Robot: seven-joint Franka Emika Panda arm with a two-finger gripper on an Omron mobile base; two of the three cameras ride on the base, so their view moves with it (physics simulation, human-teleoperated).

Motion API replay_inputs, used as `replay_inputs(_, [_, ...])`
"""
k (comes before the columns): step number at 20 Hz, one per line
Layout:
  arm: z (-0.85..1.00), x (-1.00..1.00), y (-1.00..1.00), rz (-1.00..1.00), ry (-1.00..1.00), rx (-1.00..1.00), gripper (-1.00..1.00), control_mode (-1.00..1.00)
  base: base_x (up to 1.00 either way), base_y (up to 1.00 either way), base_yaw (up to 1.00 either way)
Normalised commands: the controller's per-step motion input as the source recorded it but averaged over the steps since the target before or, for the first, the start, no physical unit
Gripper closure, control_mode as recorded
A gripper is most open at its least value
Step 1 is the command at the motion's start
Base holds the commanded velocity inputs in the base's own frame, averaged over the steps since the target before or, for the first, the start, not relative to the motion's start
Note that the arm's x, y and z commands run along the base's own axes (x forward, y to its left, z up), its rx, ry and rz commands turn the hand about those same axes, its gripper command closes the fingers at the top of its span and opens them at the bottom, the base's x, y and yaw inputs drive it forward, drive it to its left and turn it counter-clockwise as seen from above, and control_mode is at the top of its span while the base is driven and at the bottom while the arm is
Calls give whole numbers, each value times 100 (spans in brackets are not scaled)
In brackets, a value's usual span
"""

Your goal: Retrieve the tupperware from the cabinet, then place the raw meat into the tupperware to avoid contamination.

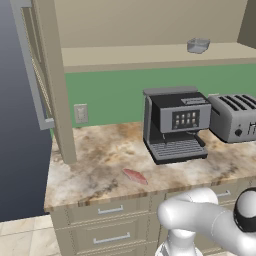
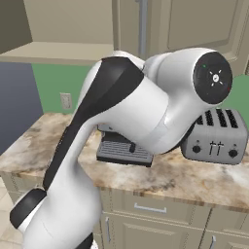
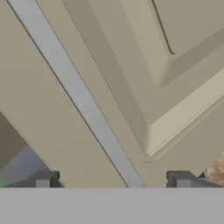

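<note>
Beige cabinet (image 3: 131, 65) door before my claw (image 3: 113, 179): jaws spread wide astride its silver handle (image 3: 83, 100), low in frame, gripping nothing.

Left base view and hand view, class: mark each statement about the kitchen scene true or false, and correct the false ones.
1. The translucent grey plastic tupperware sits on the beige cabinet shelf. True.
2. The pinkish-red raw meat slab lies inside the tupperware. False: it lies on the marbled stone counter, in front of the coffee machine and to its left.
3. The silver four-slot toaster stands left of the black coffee machine. False: it stands on its right.
4. The gripper is open, its tips either side of a silver bar handle. True.
</note>
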Motion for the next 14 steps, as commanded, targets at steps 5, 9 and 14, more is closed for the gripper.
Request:
replay_inputs(5, [32, -47, 32, -9, 1, -14, -100, -100, 0, 0, 0])
replay_inputs(9, [14, -37, 41, -12, 5, -20, -100, -100, 0, 0, 0])
replay_inputs(14, [6, -44, 36, -12, 10, -19, -100, -100, 0, 0, 0])
